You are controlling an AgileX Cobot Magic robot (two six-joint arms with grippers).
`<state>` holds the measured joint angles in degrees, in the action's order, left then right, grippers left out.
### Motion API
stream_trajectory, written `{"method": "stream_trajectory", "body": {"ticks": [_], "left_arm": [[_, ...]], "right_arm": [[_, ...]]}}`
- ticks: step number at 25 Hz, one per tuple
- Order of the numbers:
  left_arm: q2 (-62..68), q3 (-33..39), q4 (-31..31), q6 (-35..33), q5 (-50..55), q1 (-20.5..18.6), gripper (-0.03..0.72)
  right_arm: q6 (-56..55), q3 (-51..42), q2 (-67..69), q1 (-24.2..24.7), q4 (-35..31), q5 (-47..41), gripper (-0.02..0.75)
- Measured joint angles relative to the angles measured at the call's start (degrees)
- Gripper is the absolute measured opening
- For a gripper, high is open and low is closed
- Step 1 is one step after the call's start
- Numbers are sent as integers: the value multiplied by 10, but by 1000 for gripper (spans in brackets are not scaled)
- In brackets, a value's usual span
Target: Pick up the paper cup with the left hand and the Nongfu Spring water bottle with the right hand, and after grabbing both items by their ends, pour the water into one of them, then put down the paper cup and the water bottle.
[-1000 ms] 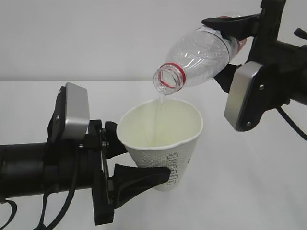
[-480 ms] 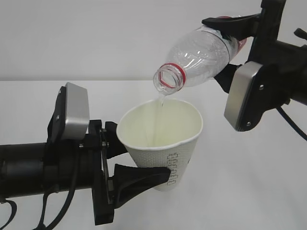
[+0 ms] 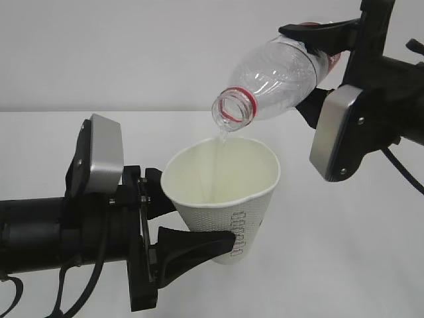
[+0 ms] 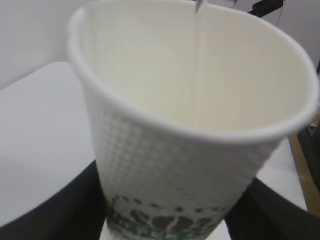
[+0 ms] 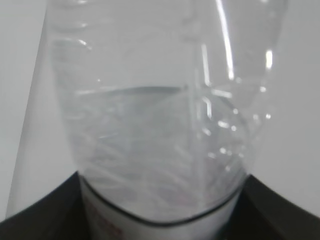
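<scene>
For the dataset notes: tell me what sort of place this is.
Probably a lab or robot test bench: a bare white table against a blank pale wall, with only the paper cup and the Nongfu Spring water bottle, no household furnishings.

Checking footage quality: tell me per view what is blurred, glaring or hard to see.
Exterior view: even light, sharp, the thin stream of water faint against the paper cup. Left wrist view: cup rim soft, logo blurred at the bottom. Right wrist view: Nongfu Spring water bottle out of focus, bright glare streaks on its plastic.
</scene>
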<state>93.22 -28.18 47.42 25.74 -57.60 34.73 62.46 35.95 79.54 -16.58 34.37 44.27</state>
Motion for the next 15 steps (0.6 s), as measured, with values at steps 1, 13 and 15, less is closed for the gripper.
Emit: {"method": "stream_trajectory", "body": {"ticks": [1, 13, 15], "left_arm": [[0, 0, 0, 0, 0, 0, 489], [0, 0, 0, 0, 0, 0, 489], [0, 0, 0, 0, 0, 0, 489]], "right_arm": [[0, 0, 0, 0, 0, 0, 485], [0, 1, 0, 0, 0, 1, 485], [1, 1, 0, 0, 0, 3, 485]]}}
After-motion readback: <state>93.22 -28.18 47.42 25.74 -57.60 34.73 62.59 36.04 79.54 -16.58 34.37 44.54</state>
